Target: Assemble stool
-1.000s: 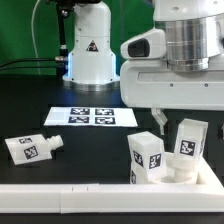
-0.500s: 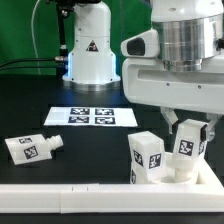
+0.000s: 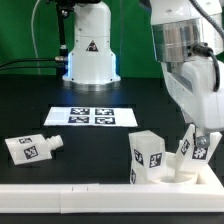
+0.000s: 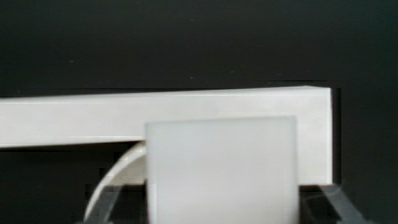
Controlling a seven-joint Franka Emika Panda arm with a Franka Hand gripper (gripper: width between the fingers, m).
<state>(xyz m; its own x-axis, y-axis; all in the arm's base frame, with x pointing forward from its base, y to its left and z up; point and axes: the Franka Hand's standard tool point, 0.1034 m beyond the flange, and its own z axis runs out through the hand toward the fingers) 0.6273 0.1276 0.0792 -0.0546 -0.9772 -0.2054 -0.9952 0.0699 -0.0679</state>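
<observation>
Two legs crowd the seat [image 3: 181, 175] at five o'clock in the exterior view: the upright leg [image 3: 148, 158] stands on it, the tilted leg [image 3: 188, 150] is clamped in the gripper [image 3: 198, 142], being screwed into its socket.

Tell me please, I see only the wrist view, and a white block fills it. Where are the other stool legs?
Observer: One loose leg lies on its side at the exterior view's left, alone.
Operator: Any other?
Observer: One upright leg stands at the seat, beside the border rail.
Operator: Is my block straight?
Observer: No. It is the held leg, tilted in the gripper, by the upright leg.
</observation>
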